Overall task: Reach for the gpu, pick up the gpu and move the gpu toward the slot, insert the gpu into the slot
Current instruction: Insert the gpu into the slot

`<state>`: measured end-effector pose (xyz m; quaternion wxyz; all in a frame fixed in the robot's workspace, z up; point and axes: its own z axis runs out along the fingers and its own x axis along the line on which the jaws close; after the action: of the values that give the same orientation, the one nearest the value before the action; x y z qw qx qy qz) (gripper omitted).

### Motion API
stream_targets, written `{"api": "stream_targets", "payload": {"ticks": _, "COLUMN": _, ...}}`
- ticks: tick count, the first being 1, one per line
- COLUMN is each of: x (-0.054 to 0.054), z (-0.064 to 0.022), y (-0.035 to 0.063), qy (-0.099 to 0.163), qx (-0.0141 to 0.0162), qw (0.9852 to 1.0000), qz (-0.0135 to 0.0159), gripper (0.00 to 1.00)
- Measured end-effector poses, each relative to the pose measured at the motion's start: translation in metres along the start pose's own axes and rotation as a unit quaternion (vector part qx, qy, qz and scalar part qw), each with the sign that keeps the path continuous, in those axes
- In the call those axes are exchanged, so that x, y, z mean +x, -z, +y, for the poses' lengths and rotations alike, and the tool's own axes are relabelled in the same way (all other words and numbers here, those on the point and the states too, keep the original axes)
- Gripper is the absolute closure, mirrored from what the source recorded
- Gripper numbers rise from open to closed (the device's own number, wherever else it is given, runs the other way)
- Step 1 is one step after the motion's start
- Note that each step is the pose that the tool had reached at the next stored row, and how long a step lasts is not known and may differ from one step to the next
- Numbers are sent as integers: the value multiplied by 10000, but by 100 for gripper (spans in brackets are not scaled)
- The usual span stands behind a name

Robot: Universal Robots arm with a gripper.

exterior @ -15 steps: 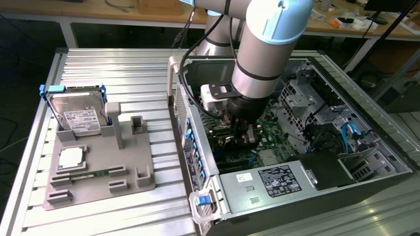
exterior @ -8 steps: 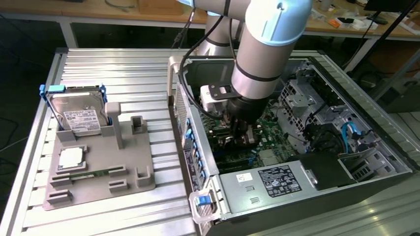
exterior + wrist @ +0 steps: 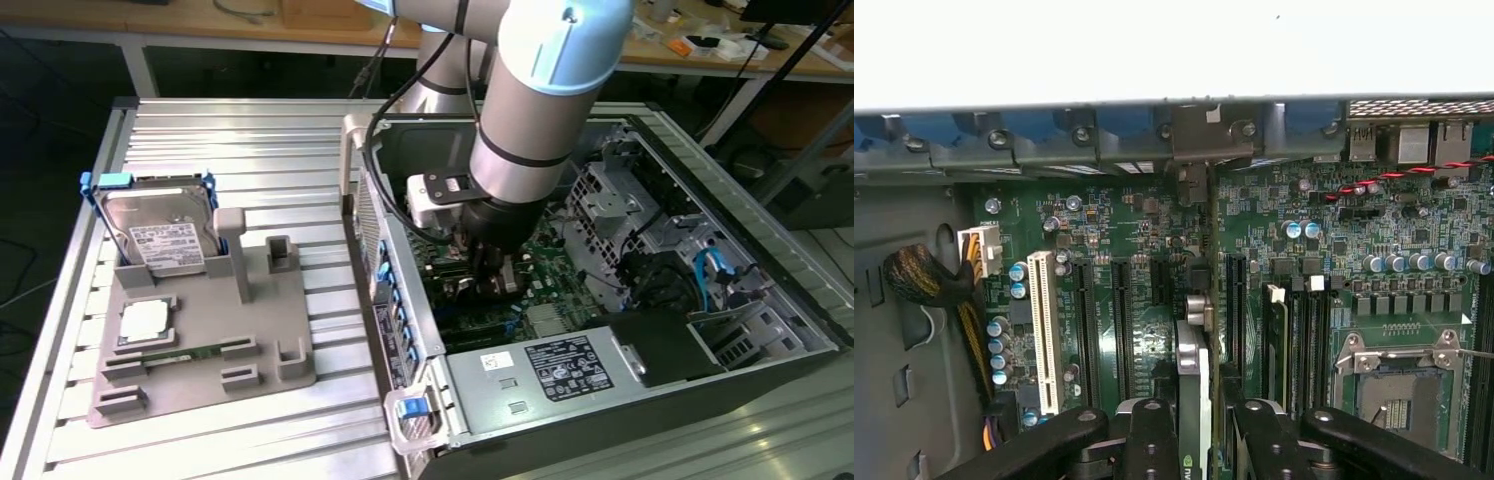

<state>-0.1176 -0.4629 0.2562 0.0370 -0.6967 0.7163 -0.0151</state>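
Nearest the wrist camera, the claw [image 3: 1192, 425] was closed partway on the gpu [image 3: 1194, 385], its two black fingers [image 3: 1151, 435] pressed against either face of the card, which stood edge-on between them. From the motherboard [image 3: 1144, 250] as landmark, the card stood upright over the board's middle, its thin edge running away from the claw toward the case's rear wall. A metal end bracket [image 3: 1199, 135] sat against that rear wall, in line with the card. Whether the card's lower edge was fully seated in the slot could not be told (the card itself hid the connector beneath it). Just beside the card on the motherboard lay long black slots [image 3: 1122, 310], and farther to one side a white slot [image 3: 1042, 330]. On the card's other side were the memory slots [image 3: 1294, 340] and the metal-framed CPU socket [image 3: 1399, 380].

Seen from the exterior view, the arm [image 3: 534, 110] reached down into the open computer case [image 3: 601, 290], with the claw [image 3: 487, 270] low over the motherboard [image 3: 547, 262]. Beyond the case, toward the exterior view's left, a grey fixture tray [image 3: 214, 340] rested on the desk [image 3: 240, 130], holding a hard drive [image 3: 163, 235] upright and a CPU chip [image 3: 144, 322] lying flat.
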Motion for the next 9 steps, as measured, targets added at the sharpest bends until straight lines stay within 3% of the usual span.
{"api": "stream_targets", "payload": {"ticks": 9, "x": -2, "z": -2, "y": 52, "qy": 1, "qx": 3, "qw": 10000, "qz": -1, "gripper": 73}}
